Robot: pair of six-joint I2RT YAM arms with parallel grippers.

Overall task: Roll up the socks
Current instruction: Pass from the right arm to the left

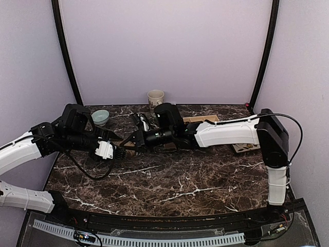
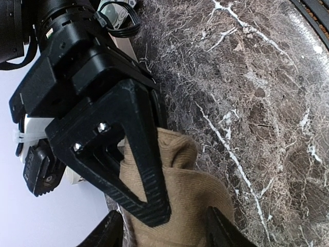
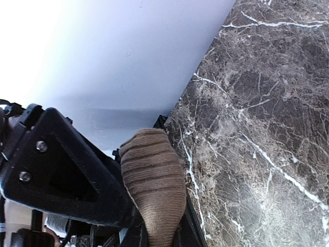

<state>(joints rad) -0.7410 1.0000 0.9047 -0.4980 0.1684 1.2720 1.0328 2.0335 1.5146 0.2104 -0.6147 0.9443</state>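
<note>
The plain tan sock (image 2: 200, 200) is held bunched above the dark marble table (image 2: 267, 103) between both grippers. My right gripper (image 3: 163, 237) is shut on it, and the sock's ribbed end (image 3: 154, 175) sticks out past the fingers. In the left wrist view one right finger (image 2: 146, 185) presses across the fabric. My left gripper (image 2: 164, 234) straddles the same sock with its jaws apart; one tip touches the cloth and a gap shows at the other. From above, the left gripper (image 1: 122, 153) and right gripper (image 1: 132, 140) meet over the table's left middle. I cannot make out the second sock.
A teal bowl (image 1: 100, 117) and a beige cup (image 1: 156, 98) stand at the back. A small white part with a black cable sits on the right gripper. A flat tan thing (image 1: 247, 148) is partly hidden under the right arm. Walls close in on three sides.
</note>
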